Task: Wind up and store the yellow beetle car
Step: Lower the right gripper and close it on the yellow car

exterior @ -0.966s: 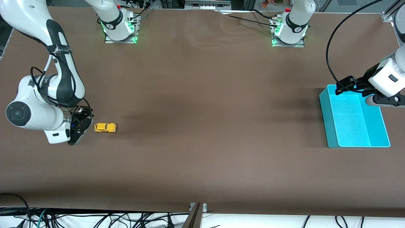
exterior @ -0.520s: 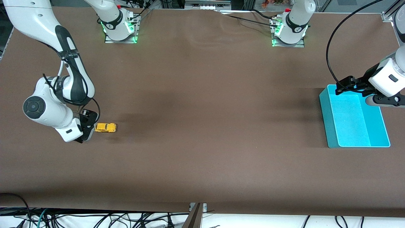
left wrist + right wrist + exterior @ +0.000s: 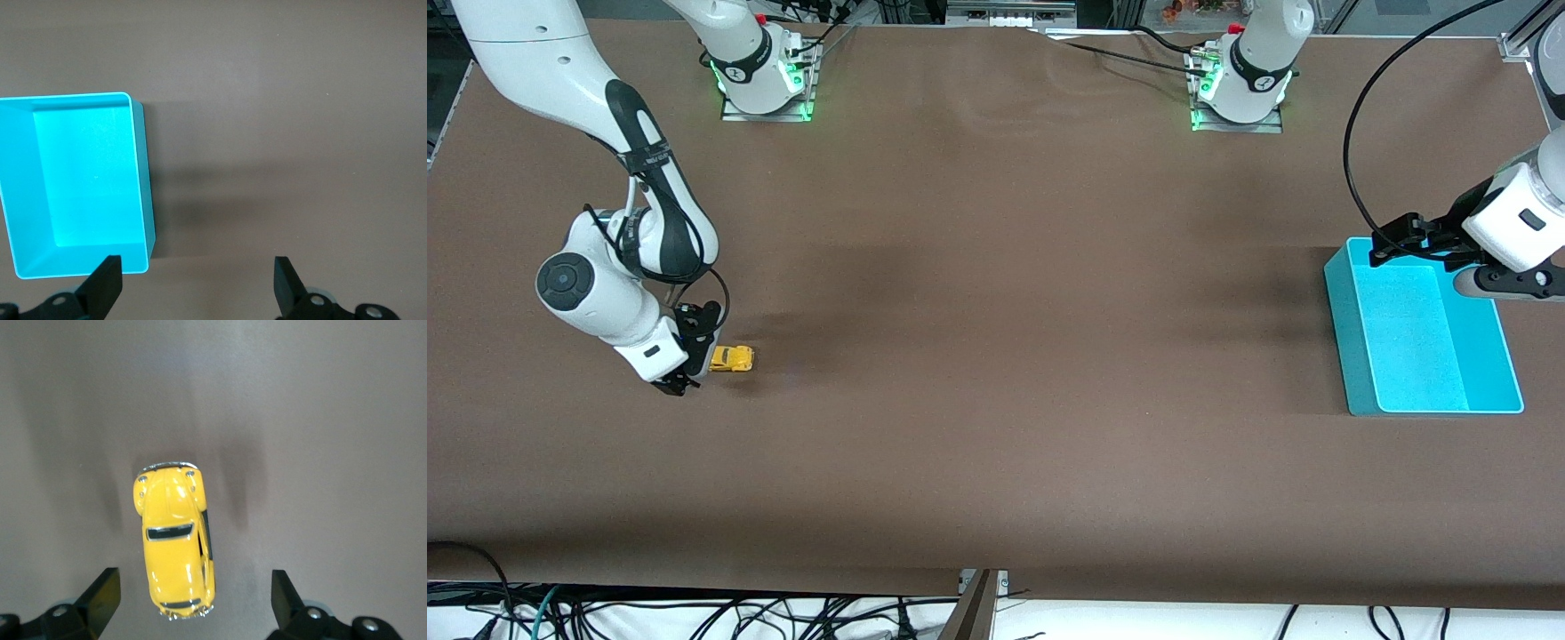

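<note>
The yellow beetle car (image 3: pixel 732 358) stands on its wheels on the brown table near the right arm's end. In the right wrist view the yellow beetle car (image 3: pixel 175 543) lies lengthwise, one end between the open fingers without touching them. My right gripper (image 3: pixel 694 347) is open and hangs just over that end of the car; it also shows in the right wrist view (image 3: pixel 193 603). My left gripper (image 3: pixel 1396 238) is open and empty over the edge of a teal bin, where the left arm waits; it also shows in the left wrist view (image 3: pixel 197 287).
The teal bin (image 3: pixel 1352 338) stands near the left arm's end of the table and nothing lies in it; it also shows in the left wrist view (image 3: pixel 140 173). Brown table cover (image 3: pixel 1005 356) stretches between car and bin.
My right arm has swung toward the car, and its gripper now hangs over the car's end instead of beside it. The car and the left arm have not moved.
</note>
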Tool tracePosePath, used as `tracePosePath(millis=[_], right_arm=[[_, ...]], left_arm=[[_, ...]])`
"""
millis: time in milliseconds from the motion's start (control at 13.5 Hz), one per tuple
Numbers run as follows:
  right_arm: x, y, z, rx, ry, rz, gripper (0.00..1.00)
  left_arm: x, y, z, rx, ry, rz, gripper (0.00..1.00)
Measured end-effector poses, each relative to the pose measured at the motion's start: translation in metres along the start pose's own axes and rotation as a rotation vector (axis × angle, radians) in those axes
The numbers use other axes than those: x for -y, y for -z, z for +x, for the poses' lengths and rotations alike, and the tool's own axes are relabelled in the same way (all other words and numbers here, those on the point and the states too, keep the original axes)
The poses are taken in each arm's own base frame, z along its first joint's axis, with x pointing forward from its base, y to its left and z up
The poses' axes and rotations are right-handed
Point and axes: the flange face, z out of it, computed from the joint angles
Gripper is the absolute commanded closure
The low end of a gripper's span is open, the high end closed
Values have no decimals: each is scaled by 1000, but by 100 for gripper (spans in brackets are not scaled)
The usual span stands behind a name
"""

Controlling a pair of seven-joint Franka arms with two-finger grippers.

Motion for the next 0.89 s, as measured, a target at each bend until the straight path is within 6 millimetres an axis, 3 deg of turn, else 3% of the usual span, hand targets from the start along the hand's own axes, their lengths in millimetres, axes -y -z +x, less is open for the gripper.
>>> tracePosePath(millis=[892], right_arm=[[13,-13,2,-8,81,-33,1]], left_arm=[[0,0,0,2,0,0,0]])
